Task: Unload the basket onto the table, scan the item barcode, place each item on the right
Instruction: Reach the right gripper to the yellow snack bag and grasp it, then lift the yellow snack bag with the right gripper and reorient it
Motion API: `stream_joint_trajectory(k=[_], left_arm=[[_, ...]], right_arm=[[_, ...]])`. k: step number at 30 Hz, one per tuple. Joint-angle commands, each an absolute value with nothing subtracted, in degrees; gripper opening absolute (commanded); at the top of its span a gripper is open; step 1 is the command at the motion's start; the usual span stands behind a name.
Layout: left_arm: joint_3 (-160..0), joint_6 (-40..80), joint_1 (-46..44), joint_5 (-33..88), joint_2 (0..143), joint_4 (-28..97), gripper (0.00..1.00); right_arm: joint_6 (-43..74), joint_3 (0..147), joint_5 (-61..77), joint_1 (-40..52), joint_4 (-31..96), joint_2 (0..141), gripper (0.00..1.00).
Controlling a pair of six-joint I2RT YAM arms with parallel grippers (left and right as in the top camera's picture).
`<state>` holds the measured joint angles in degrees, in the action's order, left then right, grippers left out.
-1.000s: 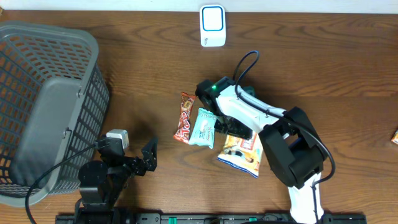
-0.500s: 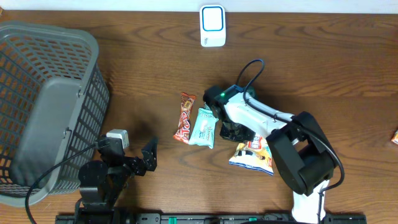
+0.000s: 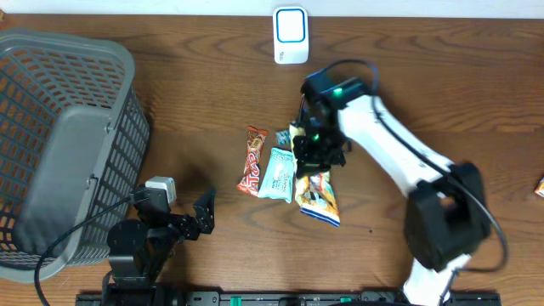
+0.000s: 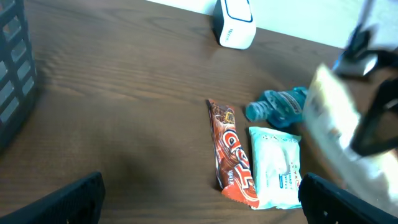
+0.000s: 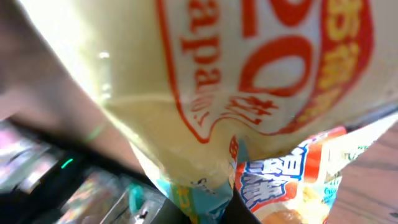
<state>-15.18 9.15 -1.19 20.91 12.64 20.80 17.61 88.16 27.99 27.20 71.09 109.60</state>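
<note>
Evidently the pick-up part is done: the snack bag is pinched near its middle by the right gripper, whose jaws are clenched tight on the wrapper. The bag hangs from it and appears raised off the table. The scanner, a small white unit, is seen at the far edge of the table, well apart from the bag, so the scan itself is judged not yet done. What is left is for the bag to be carried to the scanner and its barcode turned toward it. No barcode can be made out in any view (the right wrist view is filled with yellow wrapper and red lettering only). A candy bar and a pale blue packet are left lying side by side just beside the hanging bag, untouched. The left gripper is held near the front edge beside the basket, its jaws spread wide with nothing between them.
</note>
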Motion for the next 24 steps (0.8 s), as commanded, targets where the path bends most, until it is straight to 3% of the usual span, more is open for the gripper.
stream_joint_trajectory(k=[1,7,11,21,23,24], left_arm=[[-15.2,8.6,-1.3,21.4,12.5,20.8,0.99],[-15.2,8.6,-1.3,21.4,12.5,20.8,0.99],[-15.2,8.6,-1.3,21.4,12.5,20.8,0.99],[-15.2,8.6,-1.3,21.4,12.5,20.8,0.99],[-15.2,8.6,-1.3,21.4,12.5,20.8,0.99],[-15.2,8.6,-1.3,21.4,12.5,20.8,0.99]], right_arm=[[7.3,89.6,42.5,25.1,70.6,106.1,0.01],[-1.5,84.6,65.1,25.0,60.8,107.0,0.01],[-1.8,78.7,71.1,25.4,52.6,108.1,0.01],[-2.0,68.5,67.2,19.8,45.0,112.6,0.01],[-1.7,68.5,60.9,18.2,46.2,113.0,0.06],[-1.8,68.5,59.7,17.7,46.8,113.0,0.13]])
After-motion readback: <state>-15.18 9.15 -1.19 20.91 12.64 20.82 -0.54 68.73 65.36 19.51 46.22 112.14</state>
